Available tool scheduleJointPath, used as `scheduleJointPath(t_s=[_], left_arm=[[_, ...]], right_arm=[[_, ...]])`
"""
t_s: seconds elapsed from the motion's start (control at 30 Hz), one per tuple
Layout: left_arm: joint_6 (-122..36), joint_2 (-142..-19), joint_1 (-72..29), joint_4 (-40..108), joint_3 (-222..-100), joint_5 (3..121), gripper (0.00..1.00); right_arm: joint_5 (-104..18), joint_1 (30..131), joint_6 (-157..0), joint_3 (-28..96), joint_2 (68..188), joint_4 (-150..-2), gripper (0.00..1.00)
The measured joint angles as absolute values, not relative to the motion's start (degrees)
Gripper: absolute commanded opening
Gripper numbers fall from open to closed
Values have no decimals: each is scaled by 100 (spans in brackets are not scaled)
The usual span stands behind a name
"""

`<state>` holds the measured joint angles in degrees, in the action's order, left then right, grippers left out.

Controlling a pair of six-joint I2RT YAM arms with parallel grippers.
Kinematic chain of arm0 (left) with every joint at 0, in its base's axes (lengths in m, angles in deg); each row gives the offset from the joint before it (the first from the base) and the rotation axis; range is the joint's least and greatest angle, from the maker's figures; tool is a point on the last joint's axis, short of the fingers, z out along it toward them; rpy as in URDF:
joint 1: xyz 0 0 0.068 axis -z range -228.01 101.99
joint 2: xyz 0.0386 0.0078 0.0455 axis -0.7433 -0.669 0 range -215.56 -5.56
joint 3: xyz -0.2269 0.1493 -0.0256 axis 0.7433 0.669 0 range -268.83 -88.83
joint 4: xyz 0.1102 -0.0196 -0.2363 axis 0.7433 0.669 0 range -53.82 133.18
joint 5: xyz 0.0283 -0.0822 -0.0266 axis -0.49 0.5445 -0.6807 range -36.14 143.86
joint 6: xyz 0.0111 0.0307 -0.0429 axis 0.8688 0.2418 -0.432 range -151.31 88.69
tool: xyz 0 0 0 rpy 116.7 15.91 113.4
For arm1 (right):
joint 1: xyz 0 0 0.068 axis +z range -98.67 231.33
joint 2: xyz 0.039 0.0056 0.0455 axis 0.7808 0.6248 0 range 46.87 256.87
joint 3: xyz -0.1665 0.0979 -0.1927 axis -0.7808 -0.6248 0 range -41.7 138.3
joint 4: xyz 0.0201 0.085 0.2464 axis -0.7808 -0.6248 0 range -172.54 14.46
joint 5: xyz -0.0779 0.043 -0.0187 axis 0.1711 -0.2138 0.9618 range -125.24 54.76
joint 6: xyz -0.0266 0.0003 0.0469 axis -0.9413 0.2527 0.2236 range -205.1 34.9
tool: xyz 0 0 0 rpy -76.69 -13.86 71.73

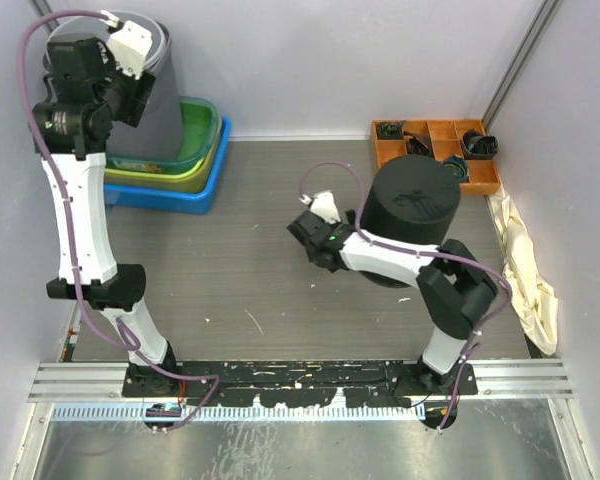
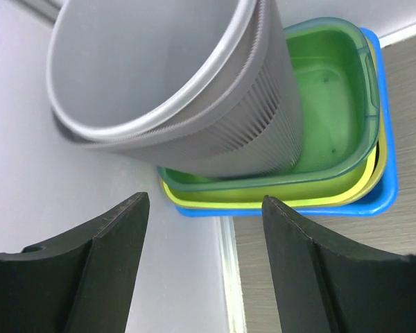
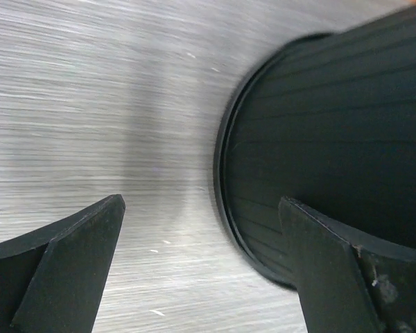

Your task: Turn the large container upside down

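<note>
The large container (image 1: 415, 205) is a black ribbed tub standing right of the table's middle, flat base up and rim on the tabletop. In the right wrist view its wall and rim (image 3: 319, 139) fill the right side. My right gripper (image 1: 306, 238) (image 3: 201, 201) sits low just left of it, open, with bare table and the edge of the tub in view between the fingers; the right finger (image 3: 333, 270) is beside the rim, and contact cannot be told. My left gripper (image 1: 135, 100) (image 2: 204, 198) hangs open and empty at the back left, above the wall edge.
A grey ribbed bin (image 1: 155, 95) (image 2: 173, 90) stands upright, mouth up, in stacked green, yellow and blue trays (image 1: 195, 160) (image 2: 333, 104) at the back left. An orange compartment tray (image 1: 435, 150) with black parts sits back right. A cream cloth (image 1: 525, 270) lies along the right wall.
</note>
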<state>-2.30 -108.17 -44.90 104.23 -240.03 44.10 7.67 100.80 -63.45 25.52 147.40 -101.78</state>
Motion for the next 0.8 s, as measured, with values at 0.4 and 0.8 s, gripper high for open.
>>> scheduleJointPath(t_s=[0.4, 0.8], left_arm=[[295, -11735, -4955, 9334, -24344, 4615, 66], [-1982, -11826, -5436, 8746, -24565, 6003, 65]], right_arm=[[376, 9134, -6127, 1028, 13162, -10279, 100], [-365, 9140, -5921, 736, 13164, -10134, 100]])
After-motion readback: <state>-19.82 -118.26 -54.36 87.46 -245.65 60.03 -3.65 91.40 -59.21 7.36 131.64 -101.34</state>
